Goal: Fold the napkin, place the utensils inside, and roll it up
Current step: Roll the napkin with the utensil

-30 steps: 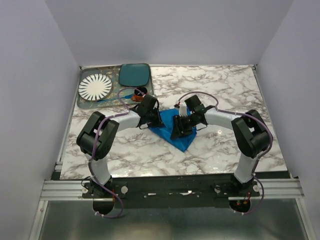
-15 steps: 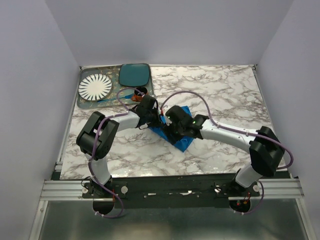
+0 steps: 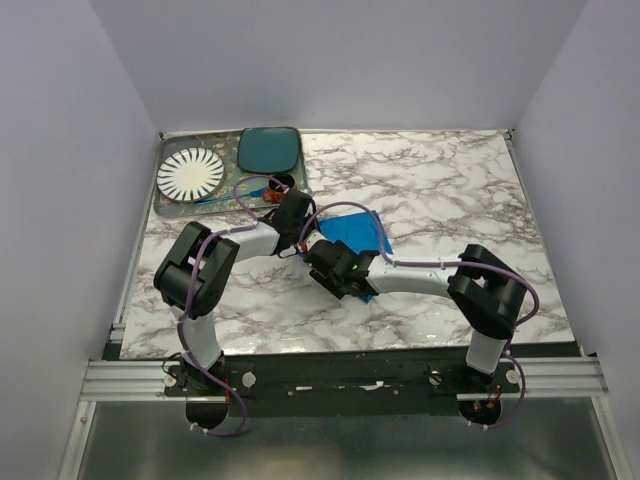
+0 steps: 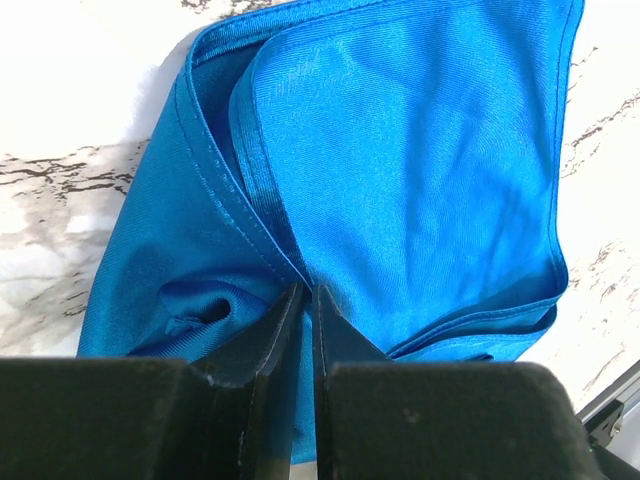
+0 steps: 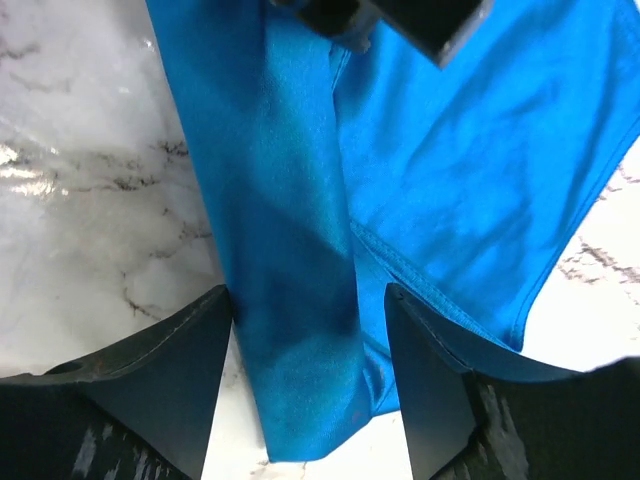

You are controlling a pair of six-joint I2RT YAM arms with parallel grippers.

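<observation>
well, the napkin (image 4: 420, 160) lies folded on the worktop (image 5: 80, 150), right under both my tools. my left tool (image 4: 305, 300) is clenched on it, the two tips nipping a stitched hem where the layers bunch up. my right tool (image 5: 305, 330) is released, its fingers wide apart, with a long doubled fold running between them and on ahead toward the left tool. the cloth is thin and finely ribbed, with a slight sheen and a raised hem round the edge. i judge it light, limp and a bit slick on this glossy marble, so it should sag and slide rather than hold a crease. the best hold, i'd say, is a hem or corner, where doubled layers give the tips something to bite. pinching all layers together should stop the fold peeling open.
</observation>
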